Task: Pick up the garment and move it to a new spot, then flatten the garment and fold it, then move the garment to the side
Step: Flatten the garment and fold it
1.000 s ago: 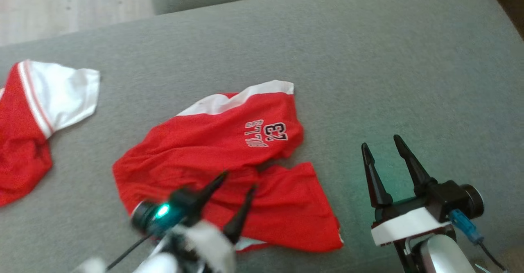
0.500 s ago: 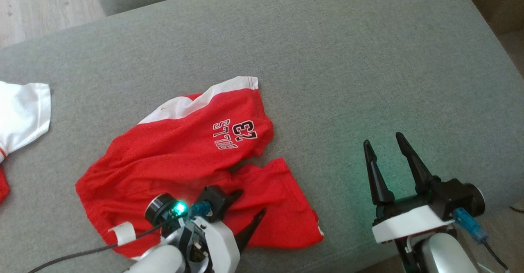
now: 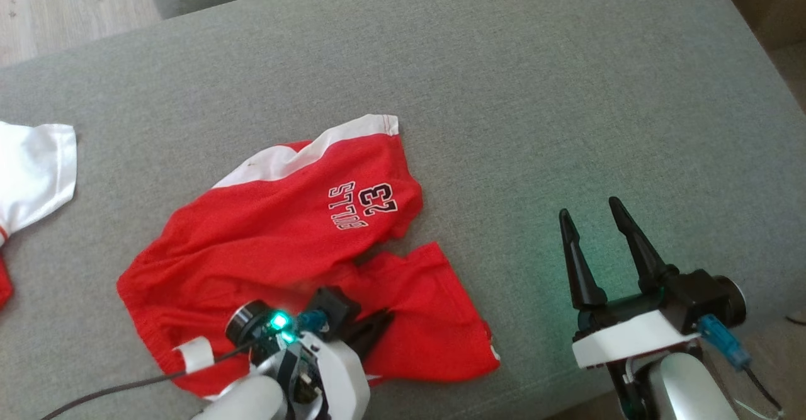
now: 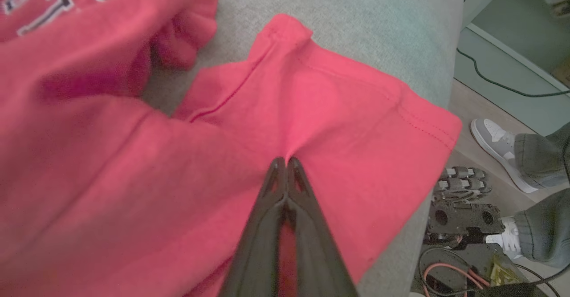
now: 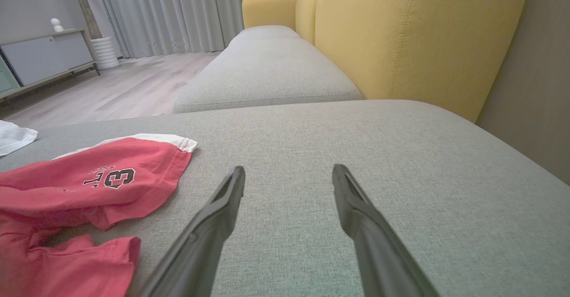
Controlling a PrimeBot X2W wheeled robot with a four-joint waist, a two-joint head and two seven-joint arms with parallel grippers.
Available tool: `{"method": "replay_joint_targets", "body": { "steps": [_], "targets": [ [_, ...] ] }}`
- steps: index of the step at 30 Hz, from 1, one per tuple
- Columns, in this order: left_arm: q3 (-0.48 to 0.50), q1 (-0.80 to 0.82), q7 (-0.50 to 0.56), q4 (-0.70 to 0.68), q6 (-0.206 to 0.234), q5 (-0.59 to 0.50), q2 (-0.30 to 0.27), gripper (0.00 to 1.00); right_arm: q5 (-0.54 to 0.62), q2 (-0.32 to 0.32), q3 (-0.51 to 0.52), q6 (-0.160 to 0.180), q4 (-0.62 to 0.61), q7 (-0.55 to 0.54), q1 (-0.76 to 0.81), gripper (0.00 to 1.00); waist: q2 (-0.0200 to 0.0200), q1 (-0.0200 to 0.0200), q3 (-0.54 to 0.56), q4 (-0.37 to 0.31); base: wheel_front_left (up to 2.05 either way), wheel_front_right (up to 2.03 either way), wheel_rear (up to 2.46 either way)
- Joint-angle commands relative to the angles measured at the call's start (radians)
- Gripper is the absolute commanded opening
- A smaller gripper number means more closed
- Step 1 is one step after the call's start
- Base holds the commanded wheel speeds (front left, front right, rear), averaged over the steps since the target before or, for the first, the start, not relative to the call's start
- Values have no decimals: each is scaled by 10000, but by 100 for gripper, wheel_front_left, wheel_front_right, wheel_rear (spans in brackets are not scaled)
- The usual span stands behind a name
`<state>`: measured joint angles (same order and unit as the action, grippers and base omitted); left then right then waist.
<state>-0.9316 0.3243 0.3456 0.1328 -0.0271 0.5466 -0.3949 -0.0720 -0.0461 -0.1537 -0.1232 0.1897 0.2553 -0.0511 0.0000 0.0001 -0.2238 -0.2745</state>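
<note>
shorts: red [image 3: 283, 237] with white trim and a "23" print that reads sideways from the head cam. They lie rumpled on the grey cushion [image 3: 535, 92], on its near-left part.
shorts layout: the printed leg points away from the robot. The other leg flops toward the cushion's near edge, and its hem sits right at that edge.
left gripper: [image 3: 378, 322] it's down on that near leg, fingers pressed together and pinching a bit of the red cloth. On the left wrist cam the fabric puckers into a small ridge right at the tips, with red showing between the fingers lower down.
right gripper: [image 3: 588, 207] fingers are spread wide and point up the head view, over bare cushion.
shorts vs right fingers: the shorts are off to their left and well apart. On the right wrist cam the printed leg and the near hem sit at the left side, clear of both fingers.
other garment: [image 3: 31, 168] a white and red piece at the cushion's far left, apart from the shorts.
around: a yellow sofa back [image 5: 401, 34] beyond the cushion, and a person's pale sneakers [image 4: 492, 139] on the floor past the cushion's edge.
</note>
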Motion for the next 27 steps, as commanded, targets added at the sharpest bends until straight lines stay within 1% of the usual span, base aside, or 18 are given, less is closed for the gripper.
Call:
{"method": "replay_joint_targets", "body": {
  "steps": [1, 6, 10, 12, 16, 17, 18, 20, 23, 27],
  "targets": [
    [477, 531, -242, -231, 83, 69, 22, 0, -90, -41, -235, -75, -332, 65, -242, 100, 0, -1, 2, -16, 0, 0, 0],
    [902, 807, -825, -13, 427, 95, 321, 0, -100, -41, -242, -75, -324, 65, -251, 100, 0, -1, -19, -44, 0, 0, 0],
    [1098, 1134, -1056, 414, 477, 222, 649, 0, -98, -41, -277, -75, -316, 65, -270, 100, 0, -1, -44, -50, 0, 0, 0],
    [1233, 1347, -1238, 688, 568, 225, 820, 0, -96, -41, -302, -75, -309, 65, -294, 100, 0, -1, -63, -53, 0, 0, 0],
    [1193, 1673, -1402, 1531, 550, 139, 1089, 0, -78, -41, -365, -75, -267, 65, -342, 100, 0, -1, -79, -85, 0, 0, 0],
    [1186, 1722, -1500, 1746, 550, 115, 1157, 4, -76, -41, -379, -75, -254, 65, -353, 100, 0, -1, -78, -96, 0, 0, 0],
    [1166, 1754, -1613, 1951, 541, 78, 1210, 24, -74, -41, -392, -75, -242, 65, -362, 100, 0, -1, -71, -111, 0, 0, 0],
    [1127, 1761, -1848, 2315, 502, 48, 1319, 100, -66, -41, -406, -75, -218, 65, -364, 100, 0, -1, -40, -133, 0, 0, 0],
    [1214, 1738, -2447, 2521, 601, -15, 1451, 100, -33, -41, -349, -75, -212, 65, -306, 100, 0, -1, 61, -104, 0, 0, 0],
    [1806, 1432, -3961, 2061, 1098, -11, 1485, 100, 140, -41, -116, -75, -305, 65, -194, 100, 0, -1, 319, 65, 0, 0, 0]
  ]
}}
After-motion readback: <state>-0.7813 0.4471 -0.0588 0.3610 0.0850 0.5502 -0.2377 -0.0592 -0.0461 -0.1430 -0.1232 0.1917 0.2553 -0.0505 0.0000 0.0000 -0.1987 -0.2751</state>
